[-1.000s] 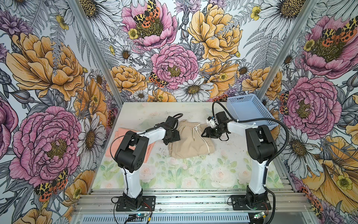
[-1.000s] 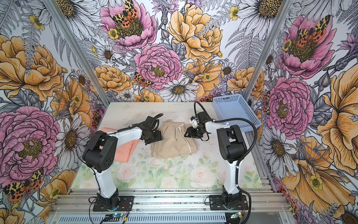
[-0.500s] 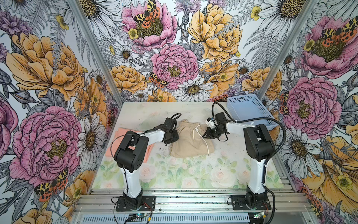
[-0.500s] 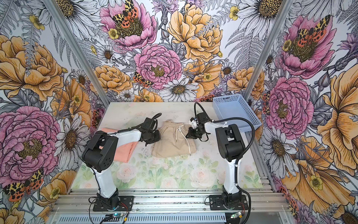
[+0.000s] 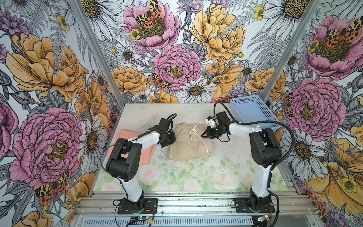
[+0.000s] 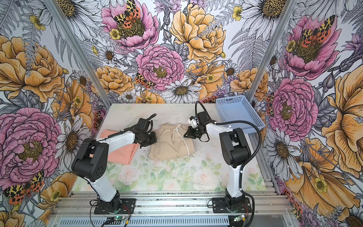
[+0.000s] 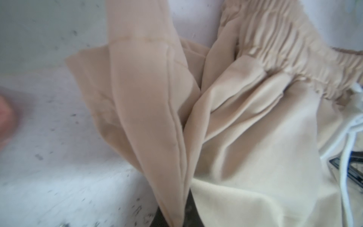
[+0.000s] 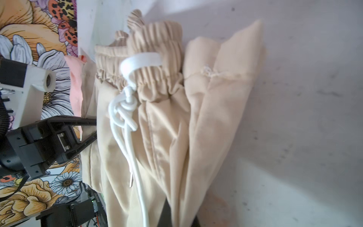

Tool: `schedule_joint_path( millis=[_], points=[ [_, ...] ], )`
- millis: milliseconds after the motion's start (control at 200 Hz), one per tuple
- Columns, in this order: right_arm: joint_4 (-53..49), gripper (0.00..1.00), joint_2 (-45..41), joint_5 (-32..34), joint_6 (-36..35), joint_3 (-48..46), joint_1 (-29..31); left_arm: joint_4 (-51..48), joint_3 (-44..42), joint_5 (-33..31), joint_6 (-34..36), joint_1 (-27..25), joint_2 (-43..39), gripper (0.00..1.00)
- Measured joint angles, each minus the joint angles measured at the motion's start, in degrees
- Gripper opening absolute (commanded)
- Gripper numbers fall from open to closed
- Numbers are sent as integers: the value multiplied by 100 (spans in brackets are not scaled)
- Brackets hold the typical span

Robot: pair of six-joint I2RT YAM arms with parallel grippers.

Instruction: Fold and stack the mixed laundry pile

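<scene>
1. Table (image 5: 196, 176): carries everything. The blue basket (image 5: 253, 112) stands at its far right corner, well apart from both garments, and plays no part in this step.

2. Peach T-shirt (image 5: 146, 155): lies flat on the left side of the table, partly under my left arm. I judge it already folded.

3. Beige garment (image 5: 188, 147): lies mid-table, just beside the T-shirt, with its elastic waistband toward the back wall.

4. Left gripper (image 5: 170, 138): sits at the garment's left edge, near the waistband. Its jaws are closed, and the left wrist view shows beige cloth pleating down into them, so I hold a pinch of that edge.

5. Right gripper (image 5: 205, 135): sits at the opposite edge. Its jaws are likewise closed on gathered beige cloth, as the right wrist view shows.

6. Drawstring (image 5: 198, 137): white and knotted at the waistband, with loose tails trailing down the front panel.

Step in hand, as I judge it: moving the folded beige garment left to stack it on the T-shirt, with both side edges gripped.

The next move calls for:
- raising both arms together, level, so the cloth does not skew
- carrying the garment left over the T-shirt, with the drawstring tails left on its front
- then setting it down on the T-shirt
</scene>
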Motion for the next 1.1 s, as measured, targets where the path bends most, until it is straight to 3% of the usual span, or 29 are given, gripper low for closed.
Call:
schedule_joint_path(
  millis=[335,535,876,1101],
  points=[
    [424,0,-503,-15,719,48,761,-1320,234,-28,841,1036,-1423,0],
    [1172,0,-446,76,1399,310,1569,-1932,275,-450,1276,1923,-1943,0],
    [2070,0,1252,439,2131,2173,2754,-2203,717,-2079,2006,3141,-1720,0],
    [2249,0,2328,507,2402,3276,3161,-2028,1152,-2391,2492,3770,-981,0]
  ],
)
